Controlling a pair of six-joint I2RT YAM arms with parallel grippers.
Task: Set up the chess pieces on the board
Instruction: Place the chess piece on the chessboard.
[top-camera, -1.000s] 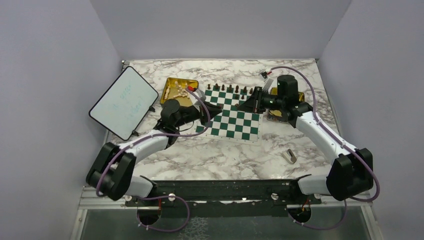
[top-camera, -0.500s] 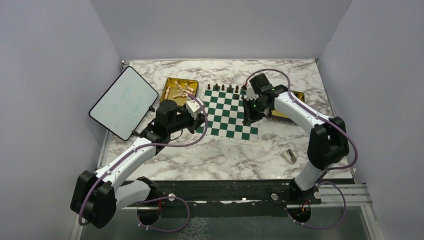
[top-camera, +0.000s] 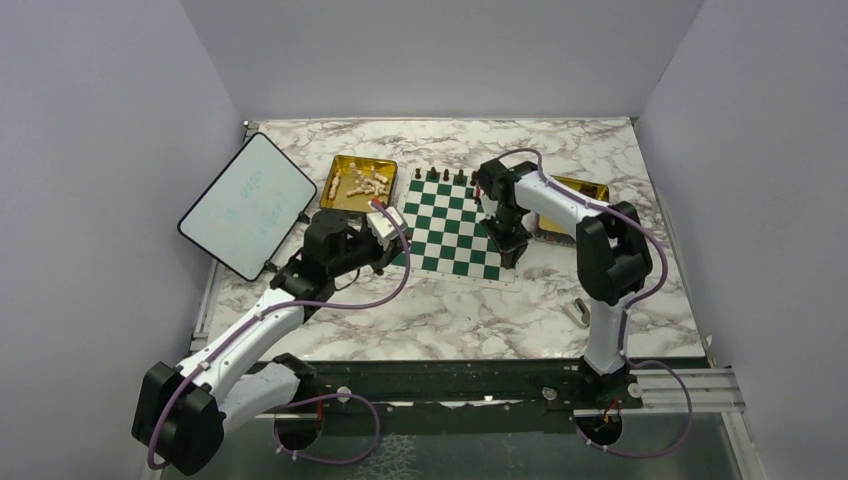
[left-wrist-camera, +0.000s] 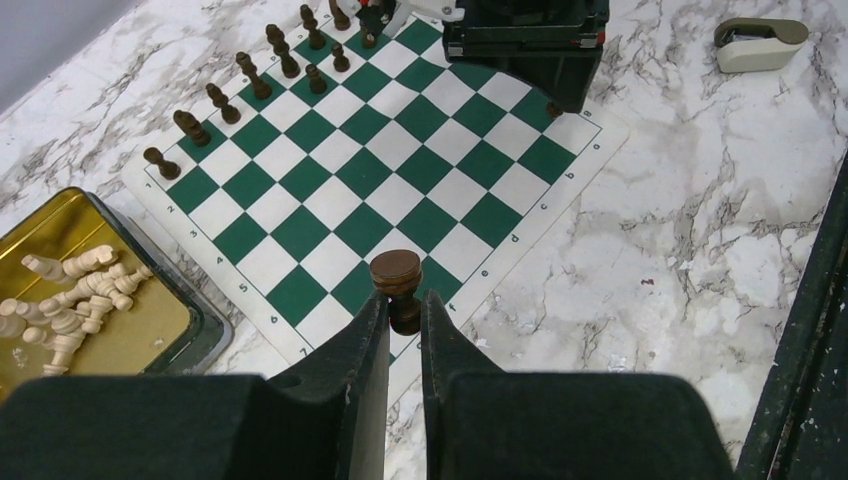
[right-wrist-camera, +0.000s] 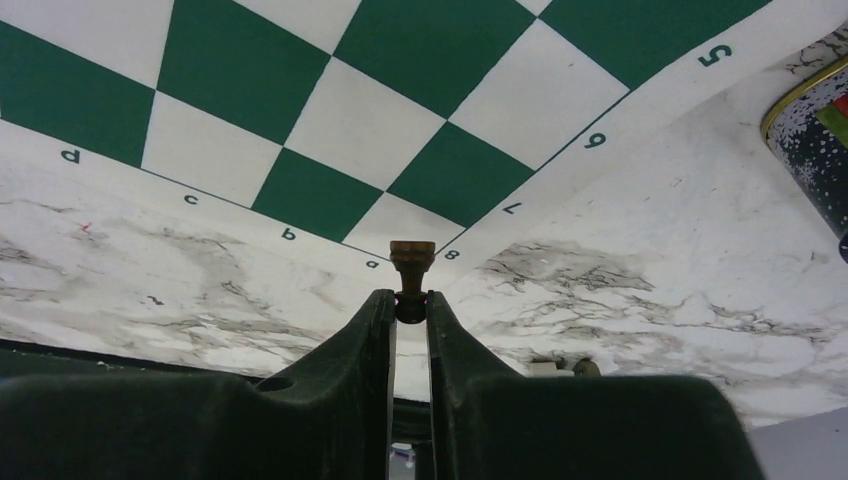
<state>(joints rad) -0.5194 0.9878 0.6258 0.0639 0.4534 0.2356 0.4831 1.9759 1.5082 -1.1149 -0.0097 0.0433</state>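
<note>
The board (top-camera: 455, 225) of green and white squares lies mid-table. Several dark chess pieces (left-wrist-camera: 250, 75) stand along its far side, with three more (left-wrist-camera: 340, 57) in the second row. Cream pieces (left-wrist-camera: 75, 295) lie in the left gold tray (top-camera: 345, 165). My left gripper (left-wrist-camera: 397, 305) is shut on a dark brown piece (left-wrist-camera: 396, 275) above the board's near left edge (top-camera: 385, 225). My right gripper (right-wrist-camera: 410, 298) is shut on another dark brown piece (right-wrist-camera: 411, 262) above the board's near right corner (top-camera: 512, 250).
A white tablet (top-camera: 247, 205) leans at the left. A second gold tray (top-camera: 580, 190) sits right of the board. A small grey-beige block (top-camera: 578, 312) lies on the marble near the front right, also in the left wrist view (left-wrist-camera: 760, 45).
My right arm came down to the board's near right corner with its piece. My left gripper drew back a little toward the board's near left edge.
</note>
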